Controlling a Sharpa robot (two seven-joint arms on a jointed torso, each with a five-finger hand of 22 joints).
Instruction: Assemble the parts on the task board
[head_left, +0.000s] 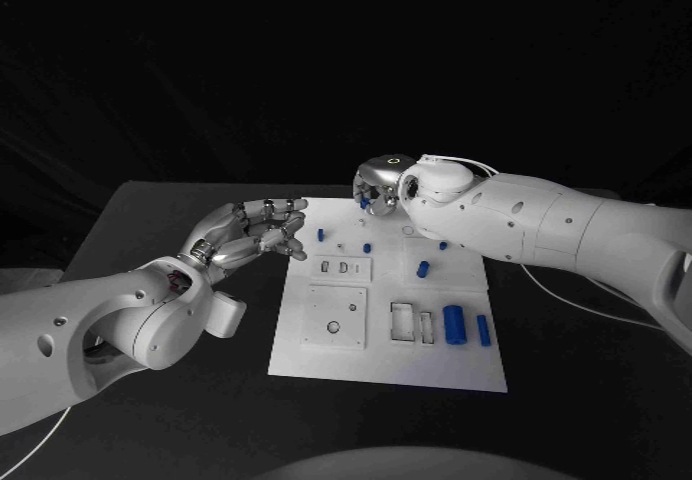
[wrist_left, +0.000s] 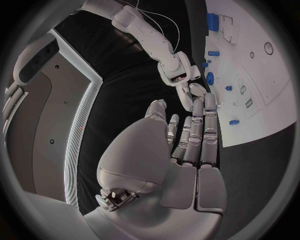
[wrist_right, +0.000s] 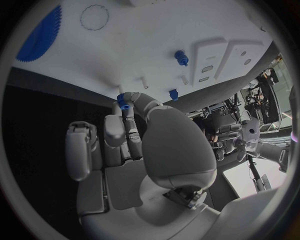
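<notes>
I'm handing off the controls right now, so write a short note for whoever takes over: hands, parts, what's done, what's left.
Left hand: holds nothing, fingers apart, hovering at the left edge of the white board.
Right hand: over the board's far edge, pinching a small blue part at its fingertips.
Parts: a large blue cylinder and a slimmer blue piece lie at the near right; another blue piece lies mid-board; small blue pegs stand farther back.
Done: one part picked up.
Left: seat the held part, then the loose pieces.
</notes>
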